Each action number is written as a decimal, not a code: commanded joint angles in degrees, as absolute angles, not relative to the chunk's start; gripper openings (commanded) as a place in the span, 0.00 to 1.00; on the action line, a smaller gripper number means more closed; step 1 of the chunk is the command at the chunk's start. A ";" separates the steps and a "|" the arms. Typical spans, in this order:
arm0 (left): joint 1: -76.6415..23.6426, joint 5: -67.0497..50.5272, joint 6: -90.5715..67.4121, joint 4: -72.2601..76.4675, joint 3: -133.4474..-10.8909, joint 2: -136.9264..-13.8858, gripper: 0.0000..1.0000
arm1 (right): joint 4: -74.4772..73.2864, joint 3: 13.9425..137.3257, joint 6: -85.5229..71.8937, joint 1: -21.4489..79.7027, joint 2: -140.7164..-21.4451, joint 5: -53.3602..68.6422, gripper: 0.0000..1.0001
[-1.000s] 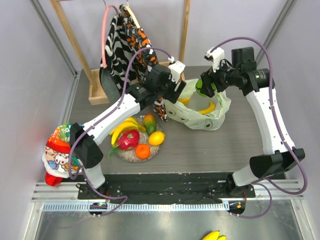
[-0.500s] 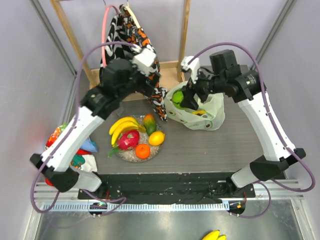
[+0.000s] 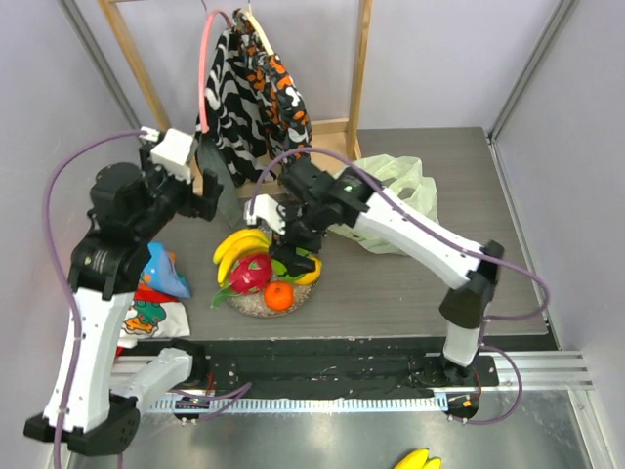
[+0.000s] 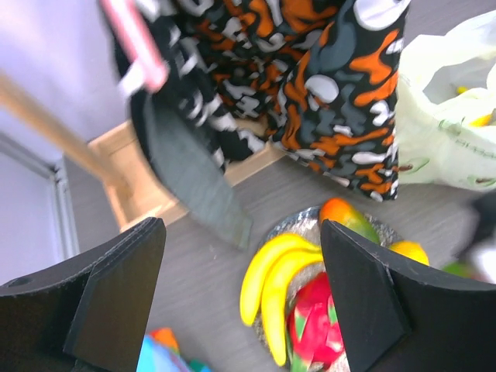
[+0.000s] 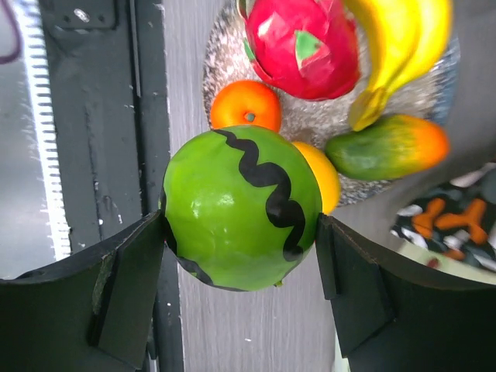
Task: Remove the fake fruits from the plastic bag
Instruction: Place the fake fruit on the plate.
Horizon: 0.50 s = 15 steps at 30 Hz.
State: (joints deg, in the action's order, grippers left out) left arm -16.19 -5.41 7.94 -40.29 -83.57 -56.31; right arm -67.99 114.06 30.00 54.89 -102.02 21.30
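The right pincer (image 5: 240,232) is clamped on a round green fruit (image 5: 232,194) marked with a black wavy stripe, one finger pressed to each side. It hangs over the edge of the silvery plate (image 5: 225,58), in front of the lemon (image 5: 325,174) and just beside the orange (image 5: 246,106); whether it touches the plate I cannot tell. On the plate also lie the pink dragon fruit (image 5: 302,39), the banana bunch (image 5: 395,39) and the red-green mango (image 5: 387,147).

The plastic bag (image 3: 395,191) lies crumpled on the tabletop (image 3: 391,293) behind the right arm, apart from the plate and near the patterned cloth (image 3: 254,88) hanging on the wooden rack (image 3: 363,59); a bit of yellow shows in its mouth.

The left pincer (image 4: 242,248) is raised to the left of the plate; its fingers stand wide apart with nothing between them.
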 commanded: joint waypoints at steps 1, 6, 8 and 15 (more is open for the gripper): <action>-11.52 -12.65 6.42 -43.50 -82.27 -50.55 0.85 | -64.96 116.27 28.92 54.76 -108.53 18.81 0.56; -7.30 -13.62 5.36 -44.12 -80.16 -46.50 0.85 | -61.62 120.14 29.18 54.76 -117.57 14.68 0.55; -6.16 -14.58 4.49 -44.56 -79.98 -46.14 0.85 | -60.74 121.80 28.48 54.67 -119.70 13.45 0.54; -4.75 -15.65 4.39 -44.39 -78.84 -45.35 0.84 | -60.12 124.19 28.39 54.32 -123.66 11.95 0.59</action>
